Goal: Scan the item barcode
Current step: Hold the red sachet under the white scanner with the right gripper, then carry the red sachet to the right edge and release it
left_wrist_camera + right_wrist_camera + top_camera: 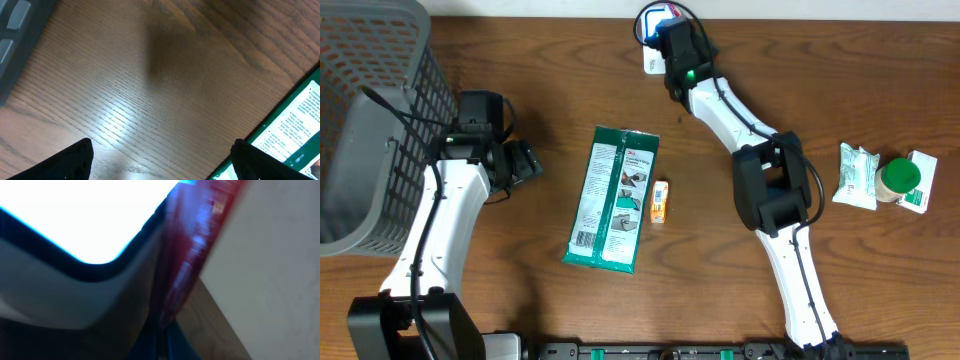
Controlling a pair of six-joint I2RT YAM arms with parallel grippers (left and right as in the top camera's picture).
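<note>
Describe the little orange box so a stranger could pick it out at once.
Start at the large green packet lying flat in the middle of the wooden table. Right beside its long edge, on the side away from the grey basket, lies the small orange box. It is the only orange thing there, and far smaller than the packet.

Perhaps a lab: wooden table (570, 80), grey basket (370, 60).

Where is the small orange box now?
In the overhead view, the small orange box lies mid-table, just right of the flat green packet.
</note>
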